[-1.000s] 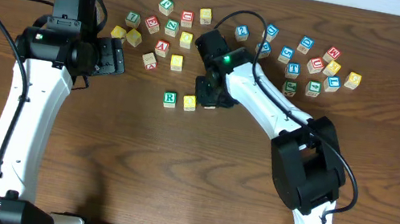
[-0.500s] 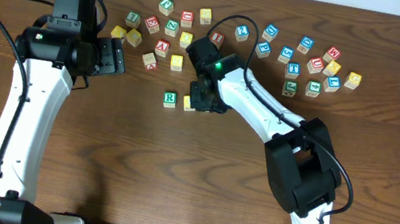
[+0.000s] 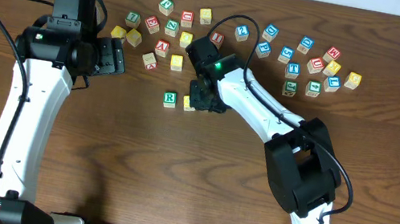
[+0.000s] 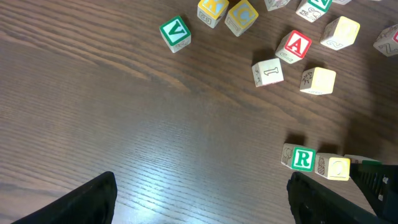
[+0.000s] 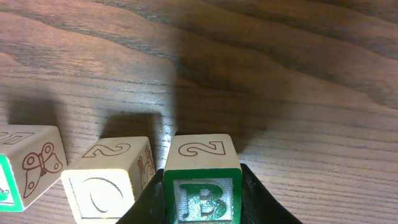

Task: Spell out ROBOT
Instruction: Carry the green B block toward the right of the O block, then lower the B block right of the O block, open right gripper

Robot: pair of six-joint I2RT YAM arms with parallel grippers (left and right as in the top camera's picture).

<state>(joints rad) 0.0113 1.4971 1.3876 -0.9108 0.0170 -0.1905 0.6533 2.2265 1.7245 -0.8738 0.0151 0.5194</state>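
The right claw [image 5: 202, 208] is clamped on the green B cube [image 5: 201, 171] just beside the yellow O cube [image 5: 106, 183] and the R cube [image 4: 303, 158], near the middle of the worktop [image 3: 173, 173]; the left claw [image 4: 202, 202] stands apart, empty.

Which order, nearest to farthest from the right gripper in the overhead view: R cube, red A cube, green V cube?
1. R cube, just left of the right gripper.
2. Red A cube, farther up-left.
3. Green V cube, far upper left.
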